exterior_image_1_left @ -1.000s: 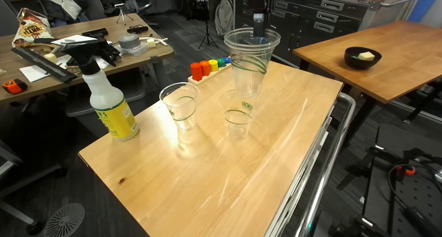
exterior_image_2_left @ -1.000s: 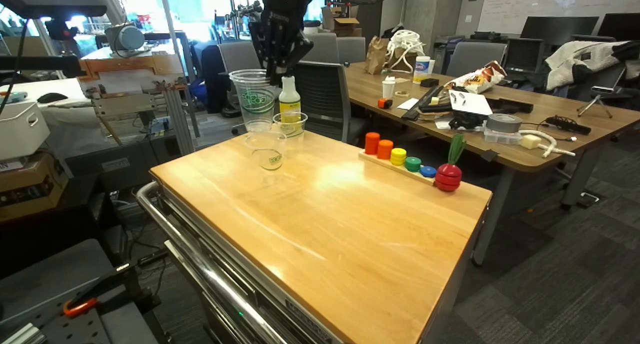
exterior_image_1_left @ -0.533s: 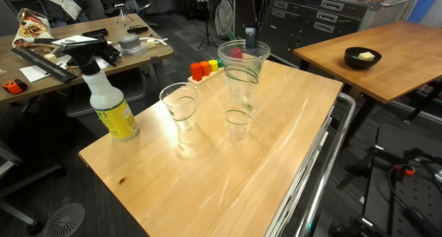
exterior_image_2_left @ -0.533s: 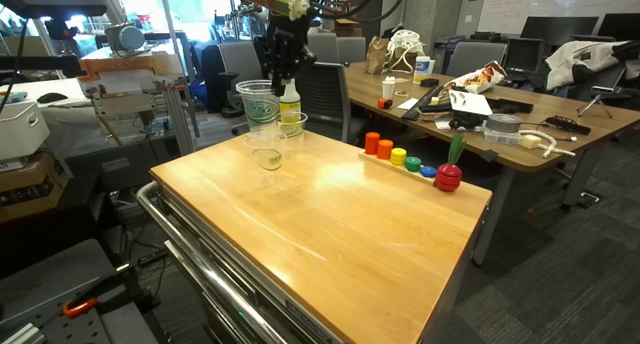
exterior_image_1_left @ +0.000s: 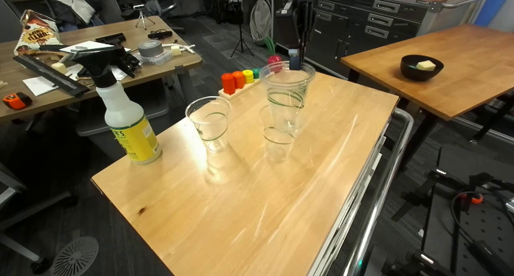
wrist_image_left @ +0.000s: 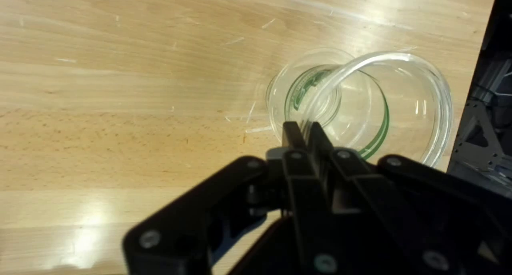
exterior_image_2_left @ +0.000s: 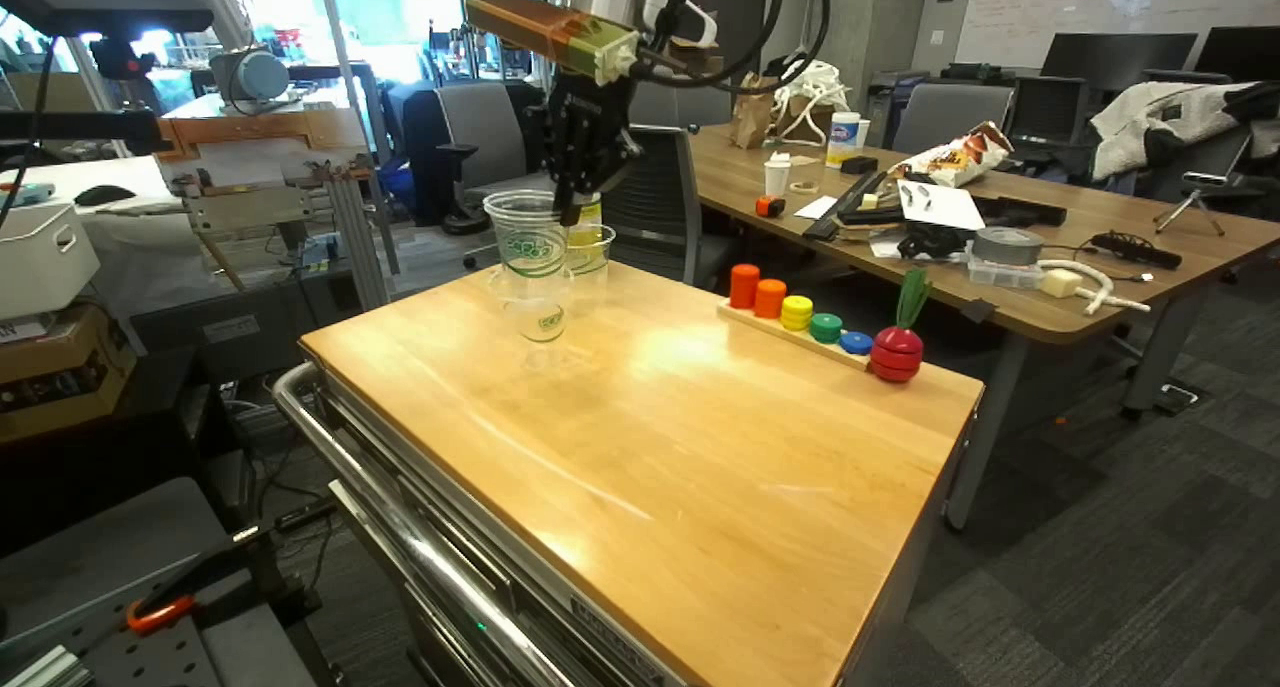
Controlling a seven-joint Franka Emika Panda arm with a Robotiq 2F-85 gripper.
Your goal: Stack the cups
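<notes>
In my wrist view, my gripper [wrist_image_left: 306, 133] is clamped on the rim of the tall cup [wrist_image_left: 384, 107], one finger inside the wall and one outside, with the short cup [wrist_image_left: 306, 85] underneath; the two rims sit off-centre from each other there, so I should aim by the tall cup's base, since an edge grip lets it lean. In an exterior view, the short cup stands on the worktop [exterior_image_1_left: 233, 219], and the third cup [exterior_image_1_left: 209, 123] stands apart between it and the spray bottle [exterior_image_1_left: 134, 127]; the tall cup's base overlaps the short cup, but through clear plastic I cannot tell whether it has entered. A slow, straight descent seems best, loosening only once it seats; a snag could tip the short cup. In an exterior view, the tall cup [exterior_image_2_left: 533, 249] looks close to upright, colourless, tapering downward, with green print and a doubled rim line that hints at a nested pair; I expect thin walls that flex, and probably only a partial fit.
</notes>
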